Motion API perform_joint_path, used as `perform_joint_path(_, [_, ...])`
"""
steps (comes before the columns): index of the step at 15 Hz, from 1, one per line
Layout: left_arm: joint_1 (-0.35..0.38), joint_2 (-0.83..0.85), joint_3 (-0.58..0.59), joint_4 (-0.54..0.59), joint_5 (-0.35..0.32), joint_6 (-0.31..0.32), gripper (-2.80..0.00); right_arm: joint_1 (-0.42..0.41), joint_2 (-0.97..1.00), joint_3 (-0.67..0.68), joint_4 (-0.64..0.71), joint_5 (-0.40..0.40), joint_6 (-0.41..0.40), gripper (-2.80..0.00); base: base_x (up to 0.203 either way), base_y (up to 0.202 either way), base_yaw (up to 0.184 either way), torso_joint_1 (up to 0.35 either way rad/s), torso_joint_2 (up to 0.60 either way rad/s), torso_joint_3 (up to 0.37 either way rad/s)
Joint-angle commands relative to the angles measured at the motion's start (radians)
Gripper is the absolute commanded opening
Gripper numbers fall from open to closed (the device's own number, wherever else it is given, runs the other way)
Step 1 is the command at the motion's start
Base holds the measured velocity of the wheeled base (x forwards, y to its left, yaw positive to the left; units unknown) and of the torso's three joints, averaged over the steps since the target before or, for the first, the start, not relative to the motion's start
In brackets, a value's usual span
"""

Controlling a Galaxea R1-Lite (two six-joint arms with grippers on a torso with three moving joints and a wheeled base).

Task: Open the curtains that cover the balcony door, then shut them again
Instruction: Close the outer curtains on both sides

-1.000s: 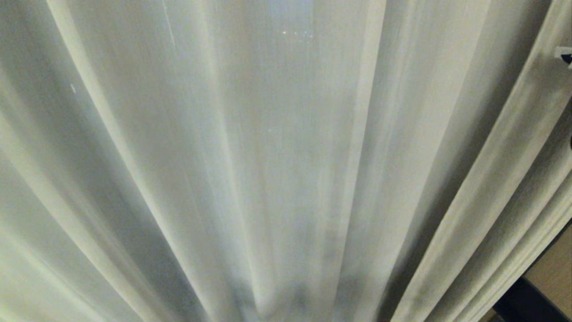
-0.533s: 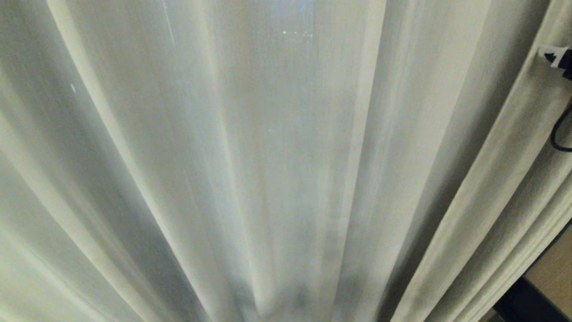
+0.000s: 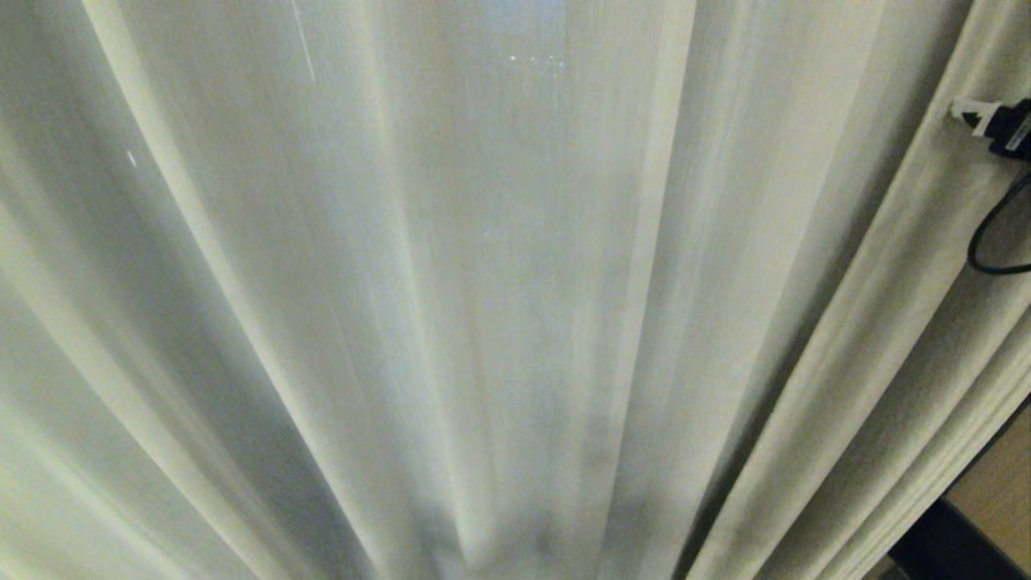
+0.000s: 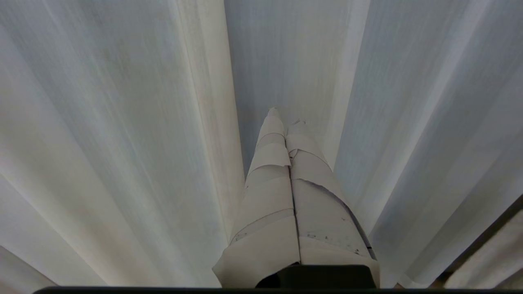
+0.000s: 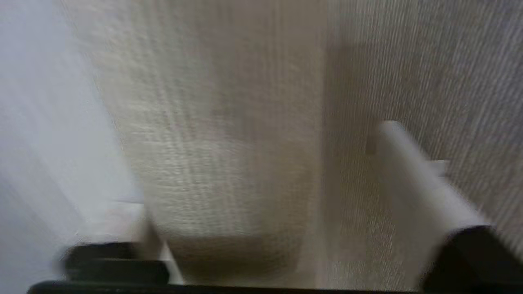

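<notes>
The cream curtains (image 3: 515, 290) fill the head view in long pleats that fan out from the bottom. They also fill both wrist views. My right gripper (image 3: 979, 117) reaches in from the right edge, one white fingertip (image 3: 963, 111) against a thick outer pleat. In the right wrist view this gripper (image 5: 261, 175) is open, its jaws wide apart, with a woven fold of the curtains (image 5: 220, 143) standing between them. My left gripper (image 4: 286, 116), wrapped in pale covering, is shut and empty, pointing at a pleat. The balcony door is hidden behind the fabric.
A black cable (image 3: 987, 242) loops down from the right arm. At the bottom right, past the curtain's edge, there is a dark strip (image 3: 942, 544) and tan floor (image 3: 999, 483). A dark bar (image 4: 486, 232) crosses the corner of the left wrist view.
The right gripper has come further into the head view from the right edge, moving left along the outer pleat, and its cable now shows. The thick outer pleat has shifted left, and the left arm has not moved.
</notes>
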Motion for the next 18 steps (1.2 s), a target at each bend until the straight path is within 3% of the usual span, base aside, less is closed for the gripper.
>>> perform_joint_path(1, [0.000,0.000,0.000,0.000,0.001,0.000,-2.80,0.000,0.011,-0.008,-0.009,0.002,0.001,-2.80,0.000,0.000,0.000,0.000,0.00,0.000])
perform_joint_path(14, [0.000,0.000,0.000,0.000,0.001,0.000,-2.80,0.003,-0.085,0.003,-0.023,0.032,0.107,-2.80,0.000,0.000,0.000,0.000,0.00,0.000])
perform_joint_path(18, [0.000,0.000,0.000,0.000,0.001,0.000,-2.80,0.068,-0.170,0.022,-0.023,0.041,0.113,-2.80,0.000,0.000,0.000,0.000,0.00,0.000])
